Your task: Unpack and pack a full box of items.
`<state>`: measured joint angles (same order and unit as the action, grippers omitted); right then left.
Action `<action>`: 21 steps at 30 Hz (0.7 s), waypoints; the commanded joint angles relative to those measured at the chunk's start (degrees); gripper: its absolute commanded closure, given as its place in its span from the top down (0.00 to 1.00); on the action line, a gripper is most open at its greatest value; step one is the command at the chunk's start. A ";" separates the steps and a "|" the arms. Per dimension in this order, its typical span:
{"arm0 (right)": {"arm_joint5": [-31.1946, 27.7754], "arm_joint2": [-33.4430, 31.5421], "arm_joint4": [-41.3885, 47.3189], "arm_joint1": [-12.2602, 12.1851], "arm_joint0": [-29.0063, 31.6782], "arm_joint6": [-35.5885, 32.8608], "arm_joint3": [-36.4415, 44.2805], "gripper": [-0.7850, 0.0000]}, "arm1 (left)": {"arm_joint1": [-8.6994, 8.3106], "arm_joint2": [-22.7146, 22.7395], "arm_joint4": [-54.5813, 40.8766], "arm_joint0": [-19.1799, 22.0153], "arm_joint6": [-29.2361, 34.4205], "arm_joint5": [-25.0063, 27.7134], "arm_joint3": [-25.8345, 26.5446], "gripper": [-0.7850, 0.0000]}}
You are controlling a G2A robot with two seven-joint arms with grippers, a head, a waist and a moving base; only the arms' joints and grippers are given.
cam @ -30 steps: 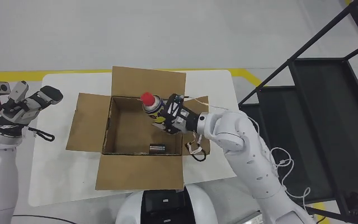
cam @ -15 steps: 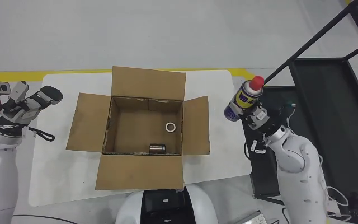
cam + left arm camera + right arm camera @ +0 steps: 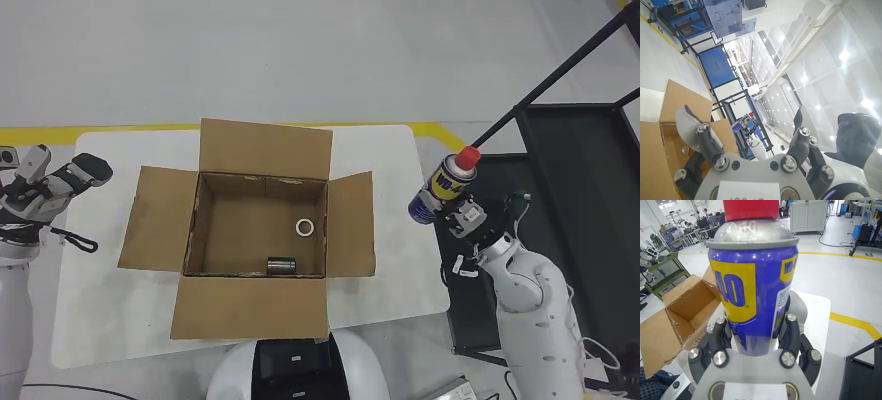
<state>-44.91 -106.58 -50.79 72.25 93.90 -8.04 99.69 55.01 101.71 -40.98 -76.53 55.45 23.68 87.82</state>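
Note:
An open cardboard box (image 3: 160,215) stands in the middle of the white table (image 3: 385,160). Inside it lie a small roll of tape (image 3: 306,227) and a dark cylinder (image 3: 281,264). My right gripper (image 3: 447,210) is shut on a blue and yellow spray can (image 3: 445,183) with a red cap, held upright just past the table's right edge. In the right wrist view the spray can (image 3: 751,281) stands between the fingers (image 3: 791,330), with the box (image 3: 657,330) off to one side. My left gripper (image 3: 62,178) is open and holds nothing, off the table's left edge.
A black metal rack (image 3: 560,170) with shelves stands right of the table, close to my right arm. All of the box's flaps are folded outward. Yellow floor tape (image 3: 100,129) runs behind the table.
My right arm lifted the spray can out of the box and swung it right past the table edge, then lowered it slightly toward the rack. The left arm has not moved.

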 commanded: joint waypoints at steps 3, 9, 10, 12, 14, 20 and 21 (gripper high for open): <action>3.36 2.42 -3.77 -0.03 -2.30 -0.54 -2.21 0.00 | 0.00 0.00 0.00 0.00 0.00 0.00 0.00 1.00; 6.09 7.89 -11.19 0.21 -7.19 6.46 -11.75 0.00 | 0.00 0.00 0.00 0.00 0.00 0.00 0.00 1.00; 6.11 9.03 -13.00 0.28 -7.99 8.87 -13.70 0.00 | 0.00 0.00 0.00 0.00 0.00 0.00 0.00 1.00; 6.74 10.45 -14.48 0.45 -9.58 13.91 -18.76 0.00 | 0.00 0.00 0.00 0.00 0.00 0.00 0.00 1.00; 8.51 11.98 -18.82 0.51 -11.10 18.09 -22.88 0.00 | 0.00 0.00 0.00 0.00 0.00 0.00 0.00 1.00; 9.95 15.53 -20.10 1.02 -16.73 28.44 -36.23 0.00 | 0.00 0.00 0.00 0.00 0.00 0.00 0.00 1.00; 10.08 16.08 -20.48 1.09 -17.72 29.88 -38.14 0.00 | 0.00 0.00 0.00 0.00 0.00 0.00 0.00 1.00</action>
<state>-35.15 -91.08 -70.42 73.28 77.42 20.12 64.20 55.02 101.70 -40.98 -76.53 55.45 23.68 87.82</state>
